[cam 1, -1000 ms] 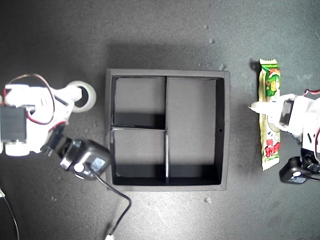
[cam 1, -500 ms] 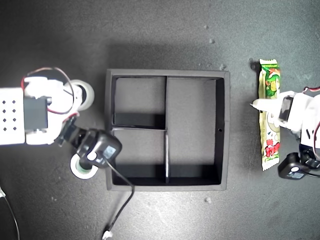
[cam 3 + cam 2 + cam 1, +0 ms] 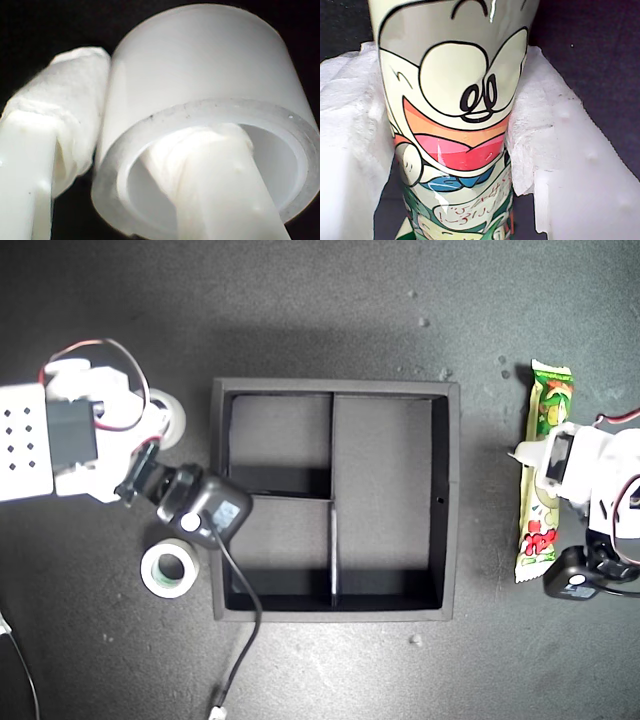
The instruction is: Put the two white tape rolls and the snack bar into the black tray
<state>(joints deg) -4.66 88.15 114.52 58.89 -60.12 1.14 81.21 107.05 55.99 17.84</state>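
Your first gripper has the snack bar pinched between its two padded white fingers; in the first wrist view the packet fills the gap and the padding presses against both of its long edges. In the exterior view that same gripper sits at the exterior view's right, across the middle of the snack bar, which lies lengthwise and slightly tilted on the dark table, well apart from the black tray and outside its right wall.

Your second gripper is closed on the wider tape roll: one finger reaches inside the ring, the other padded finger bears on its outer wall. In the exterior view this roll shows only partly, at the exterior view's left, just beside the tray's left wall and largely hidden by the arm.

The smaller tape roll, with its greenish core, lies flat on the table near the tray's lower-left corner in the exterior view, free of both grippers. All three tray compartments hold nothing.
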